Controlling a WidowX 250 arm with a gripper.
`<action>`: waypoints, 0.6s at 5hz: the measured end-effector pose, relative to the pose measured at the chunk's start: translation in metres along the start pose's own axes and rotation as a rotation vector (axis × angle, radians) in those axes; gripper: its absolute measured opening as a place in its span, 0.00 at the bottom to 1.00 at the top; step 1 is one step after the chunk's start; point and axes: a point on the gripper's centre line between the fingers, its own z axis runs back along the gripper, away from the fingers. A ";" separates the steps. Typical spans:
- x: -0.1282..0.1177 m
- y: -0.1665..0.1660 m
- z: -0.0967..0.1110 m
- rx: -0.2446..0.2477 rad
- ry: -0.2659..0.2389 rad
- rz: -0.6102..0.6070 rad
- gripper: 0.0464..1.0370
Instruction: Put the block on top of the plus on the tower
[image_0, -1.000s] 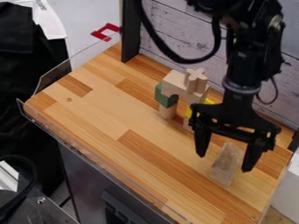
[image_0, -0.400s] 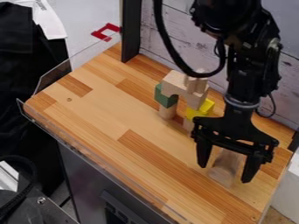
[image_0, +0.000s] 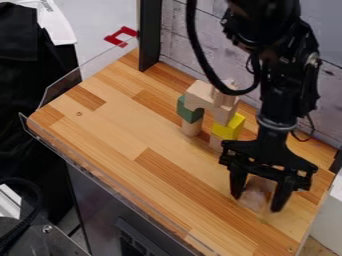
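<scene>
Straddling a pale wooden block (image_0: 258, 187) between spread tips of a black two-finger gripper (image_0: 257, 201), seemingly without a grip, beside a tower of green, yellow and plain wooden blocks (image_0: 203, 95).

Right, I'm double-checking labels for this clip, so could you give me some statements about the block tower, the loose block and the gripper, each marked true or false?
1. The green wooden block sits above a pale wooden cylinder. True.
2. The yellow block rests on top of the plus-shaped wooden block. False: it is lower, beneath the pale wooden arch that bears the plus.
3. The black gripper is down around the loose pale wooden block. True.
4. The loose block is already on the tower. False: it is apart from it, at the wooden tabletop.
</scene>
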 end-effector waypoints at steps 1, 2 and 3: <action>0.000 0.000 -0.001 -0.001 0.000 0.035 0.53; -0.007 0.006 -0.001 0.036 0.008 0.099 0.53; -0.020 0.012 0.022 0.049 -0.026 0.126 0.53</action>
